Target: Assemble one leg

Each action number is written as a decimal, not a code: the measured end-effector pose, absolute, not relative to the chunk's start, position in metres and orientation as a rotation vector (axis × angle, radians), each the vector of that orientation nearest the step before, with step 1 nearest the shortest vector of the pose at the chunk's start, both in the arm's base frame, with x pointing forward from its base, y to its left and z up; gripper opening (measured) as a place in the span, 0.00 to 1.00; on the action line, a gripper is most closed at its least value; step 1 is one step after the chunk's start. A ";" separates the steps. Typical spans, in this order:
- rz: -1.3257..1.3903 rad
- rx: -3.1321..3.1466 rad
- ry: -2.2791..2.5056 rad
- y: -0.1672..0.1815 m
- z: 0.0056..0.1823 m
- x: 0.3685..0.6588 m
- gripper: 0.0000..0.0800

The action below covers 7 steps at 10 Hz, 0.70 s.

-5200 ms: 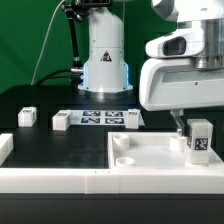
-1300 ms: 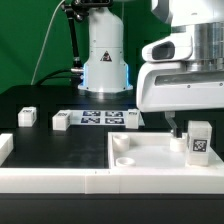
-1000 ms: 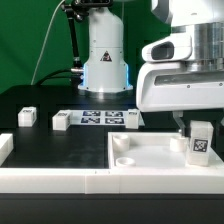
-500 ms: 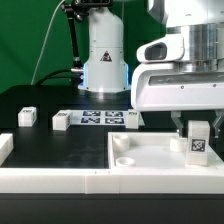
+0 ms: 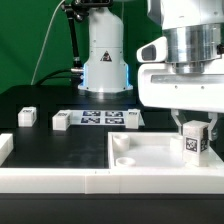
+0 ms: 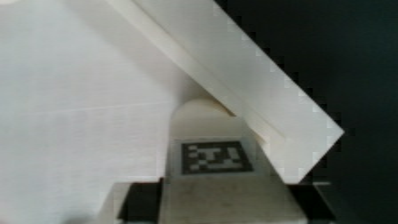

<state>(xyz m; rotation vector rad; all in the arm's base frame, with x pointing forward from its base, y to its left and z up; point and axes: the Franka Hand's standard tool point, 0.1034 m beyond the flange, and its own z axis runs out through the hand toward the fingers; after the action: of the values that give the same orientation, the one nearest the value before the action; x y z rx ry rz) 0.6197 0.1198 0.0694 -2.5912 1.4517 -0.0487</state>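
White plastic fills most of what I'm seeing: the leg (image 5: 194, 140) is a small blocky piece with smooth matte faces and a crisp black-and-white square tag on the side facing the exterior camera. It stands upright over the near corner of the tabletop (image 5: 150, 160) on the exterior view's right, pinched between the two fingers of the gripper (image 5: 195, 127), which come down on either side of its upper part. I read the jaws as closed on it.

That tabletop is a broad, flat white panel with a raised rim and a shallow round socket (image 5: 124, 158) near its corner on the exterior view's left. From this angle I cannot tell whether the leg's base touches the panel or hangs just above it.

Behind it on the black table (image 5: 40, 100) I have the marker board (image 5: 96, 118), a thin flat strip of tags, with three more small white blocks (image 5: 27, 116) around it: one well to the exterior view's left and one at each end of the strip.

Switching to the wrist view, I get what the outside camera hides: the leg (image 6: 217, 150) seen from above, its tag sharp, dark finger pads (image 6: 139, 200) flanking it on both sides, and the tabletop's angled white rim (image 6: 267, 90) running just beside it against the black surface.
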 end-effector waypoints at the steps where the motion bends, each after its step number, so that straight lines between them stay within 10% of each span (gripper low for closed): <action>1: -0.029 -2.493 1.600 0.122 0.069 0.619 0.37; 7: 0.041 -2.136 2.031 0.130 0.068 0.618 0.37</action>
<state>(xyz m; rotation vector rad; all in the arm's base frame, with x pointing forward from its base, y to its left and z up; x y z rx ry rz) 0.6177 0.1300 0.0683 -2.1360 2.0309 0.0408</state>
